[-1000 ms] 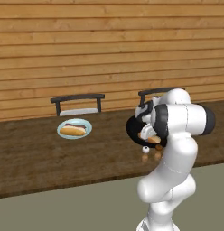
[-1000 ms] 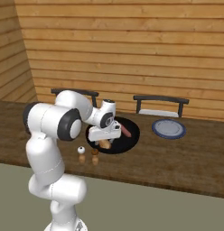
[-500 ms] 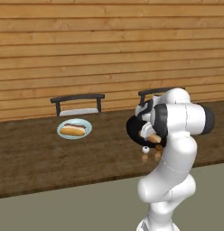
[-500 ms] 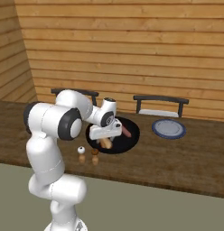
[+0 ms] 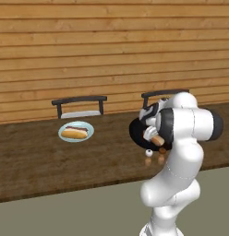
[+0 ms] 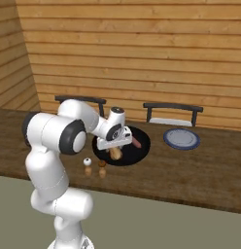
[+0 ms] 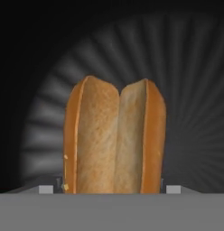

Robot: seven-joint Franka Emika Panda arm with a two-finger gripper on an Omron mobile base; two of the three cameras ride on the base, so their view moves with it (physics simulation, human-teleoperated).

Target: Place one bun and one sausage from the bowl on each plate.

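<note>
The black bowl (image 6: 142, 151) sits on the wooden counter in front of the arm, and a sausage (image 6: 136, 142) lies in it. My gripper (image 6: 115, 148) hangs low over the bowl's left half, shut on a split bun (image 7: 114, 137), which stands between the fingers against the bowl's ribbed inside (image 7: 195, 103). The same bun (image 5: 156, 139) pokes out under the hand beside the bowl's rim (image 5: 133, 131). A bun with a sausage rests on the pale blue-green plate (image 5: 63, 127) at the left. The dark blue-grey plate (image 6: 181, 138) lies bare to the right of the bowl.
Two small shakers (image 6: 87, 167) (image 6: 101, 169) stand on the counter just in front of the bowl. Two dark chair backs (image 6: 79, 99) (image 6: 172, 107) rise behind the counter against the wooden plank wall. The counter's front edge (image 6: 142, 194) runs below the shakers.
Almost nothing has moved; the hand stays over the bowl with the bun between its fingers.
</note>
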